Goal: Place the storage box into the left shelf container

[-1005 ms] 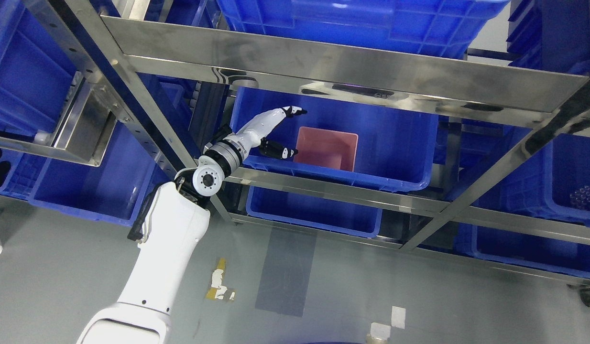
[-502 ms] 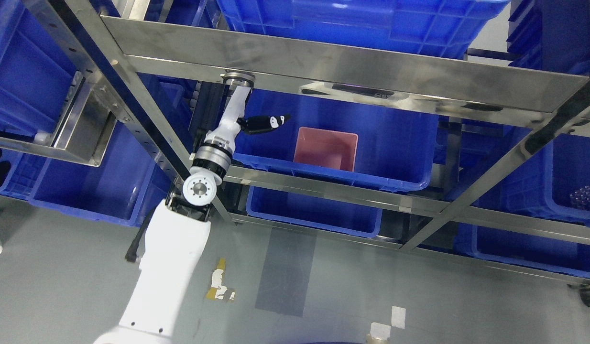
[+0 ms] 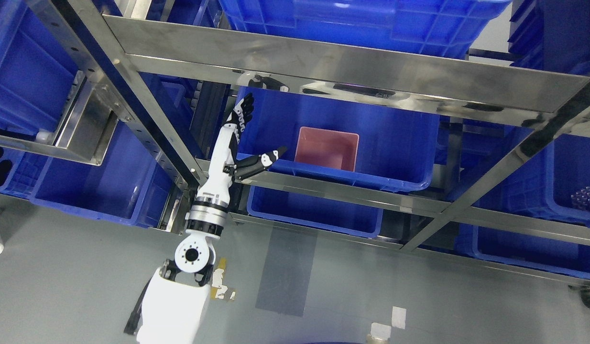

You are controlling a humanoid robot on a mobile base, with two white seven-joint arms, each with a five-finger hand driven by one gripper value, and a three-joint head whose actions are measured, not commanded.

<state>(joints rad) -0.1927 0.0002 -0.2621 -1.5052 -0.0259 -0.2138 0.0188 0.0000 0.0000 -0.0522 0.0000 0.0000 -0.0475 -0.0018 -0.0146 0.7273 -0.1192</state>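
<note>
A pink storage box (image 3: 327, 148) sits upright inside the blue shelf container (image 3: 400, 143) on the middle shelf level, towards its left half. My left hand (image 3: 249, 136) is outside the container, in front of its left front corner, fingers spread and pointing up, thumb stretched right towards the front rim. It holds nothing. The white forearm (image 3: 217, 184) rises from the bottom edge left of the middle. The right arm does not show.
Steel shelf rails (image 3: 333, 62) cross above and below the container, with a diagonal post (image 3: 132, 100) at the left. More blue bins (image 3: 99, 186) fill neighbouring bays, and one (image 3: 314, 212) lies under the middle shelf. Grey floor with tape marks (image 3: 285, 272) spreads below.
My left hand has drawn back out of the blue container, up and towards me, and the arm has risen. The pink box stays in place inside the container.
</note>
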